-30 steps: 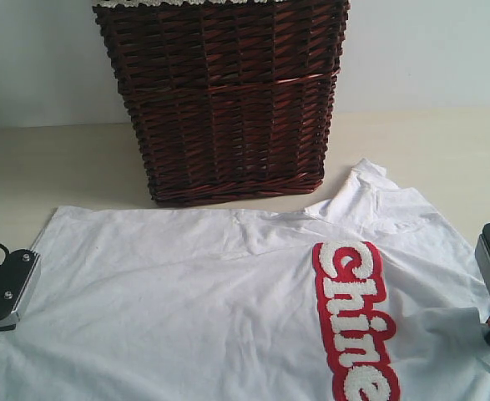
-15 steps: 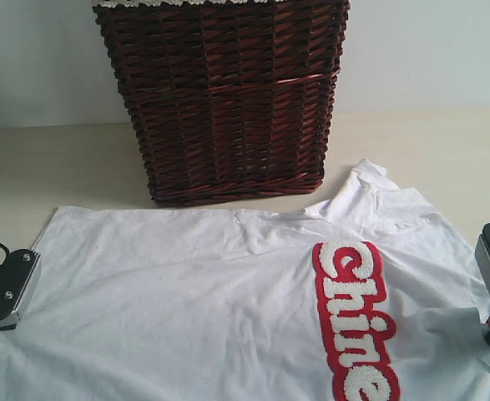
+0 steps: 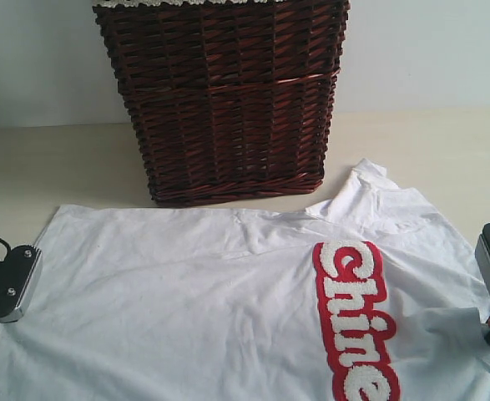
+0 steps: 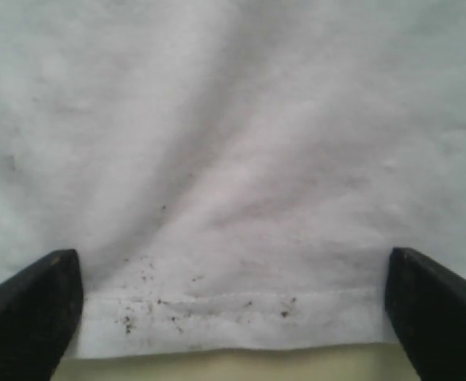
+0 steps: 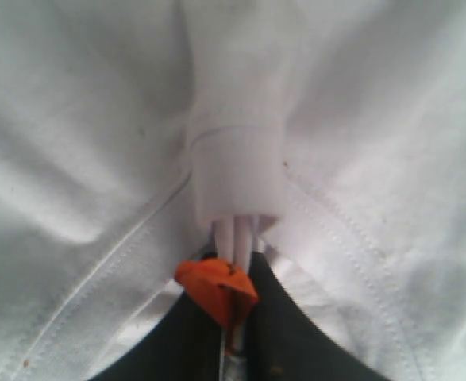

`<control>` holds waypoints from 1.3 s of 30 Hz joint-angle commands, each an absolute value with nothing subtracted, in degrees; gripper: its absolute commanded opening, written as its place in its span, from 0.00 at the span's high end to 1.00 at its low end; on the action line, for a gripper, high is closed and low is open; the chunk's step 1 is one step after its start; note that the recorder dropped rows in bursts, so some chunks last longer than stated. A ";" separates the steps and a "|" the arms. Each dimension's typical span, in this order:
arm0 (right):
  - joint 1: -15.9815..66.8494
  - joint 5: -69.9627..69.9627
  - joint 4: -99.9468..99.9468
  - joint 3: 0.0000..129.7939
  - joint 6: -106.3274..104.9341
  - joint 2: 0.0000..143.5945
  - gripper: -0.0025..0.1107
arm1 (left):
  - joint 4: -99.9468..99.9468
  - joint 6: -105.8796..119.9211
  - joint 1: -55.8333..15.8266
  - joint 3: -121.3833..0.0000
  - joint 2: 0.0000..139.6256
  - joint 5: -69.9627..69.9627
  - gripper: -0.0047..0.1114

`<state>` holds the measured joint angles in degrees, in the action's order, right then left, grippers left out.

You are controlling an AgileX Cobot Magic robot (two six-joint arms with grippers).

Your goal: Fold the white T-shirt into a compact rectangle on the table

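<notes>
Left jaws: spread wide, nothing gripped. Black fingers (image 4: 26,309) flank hem (image 4: 233,317) of white T-shirt (image 3: 186,284). Hem lies flat between them, with strip of counter (image 3: 61,167) just past its edge. Shirt spread on counter, reaching from left jaws to right jaws. Dark wicker basket (image 3: 228,100) stands beyond shirt, apart from both jaws. Red band (image 3: 353,317) nearer right jaws. Right jaws: closed tight, pinching bunched fold of shirt; orange pad (image 5: 217,290) at tips.
</notes>
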<state>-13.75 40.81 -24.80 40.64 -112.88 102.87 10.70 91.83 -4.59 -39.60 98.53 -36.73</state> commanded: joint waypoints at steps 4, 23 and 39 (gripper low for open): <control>-14.00 37.68 -21.10 39.61 -112.53 105.34 0.98 | 11.17 91.29 -4.54 -39.52 98.70 -34.62 0.06; -14.00 37.68 -20.99 39.61 -112.53 105.34 0.98 | 11.17 91.29 -4.54 -39.52 98.70 -33.21 0.06; -14.00 37.68 -21.09 39.61 -112.53 105.34 0.98 | 11.17 91.49 -4.54 -37.98 98.70 -30.18 0.59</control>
<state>-13.75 40.81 -24.80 40.64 -112.76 102.87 11.11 91.49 -4.59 -38.99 98.51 -34.84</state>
